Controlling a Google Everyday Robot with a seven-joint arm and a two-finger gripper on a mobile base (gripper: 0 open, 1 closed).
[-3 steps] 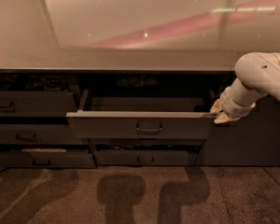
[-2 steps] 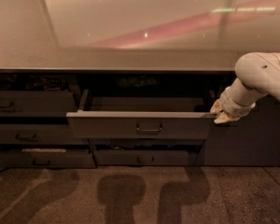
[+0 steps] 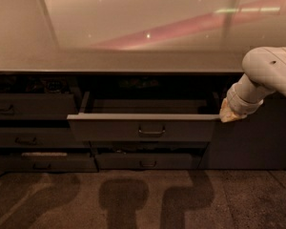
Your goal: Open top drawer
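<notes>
The arm (image 3: 269, 75) is off-white, built of rounded tube sections with a ringed cuff and small dark dots. Its pale yellowish tool (image 3: 230, 115) sits at the right front corner of the drawer (image 3: 143, 128).

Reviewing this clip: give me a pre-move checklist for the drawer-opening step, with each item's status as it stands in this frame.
1. The top drawer is out of the cabinet: ok. Its front stands forward of the neighbouring drawer fronts.
2. The tool is located: ok. It is at the right end of the drawer front, by the upper corner.
3. The tool has hold of the drawer: cannot tell.
4. The handle is free: ok. Nothing is on it, and the tool is well to its right.
5. The drawer is at full extension: cannot tell from this angle.
</notes>
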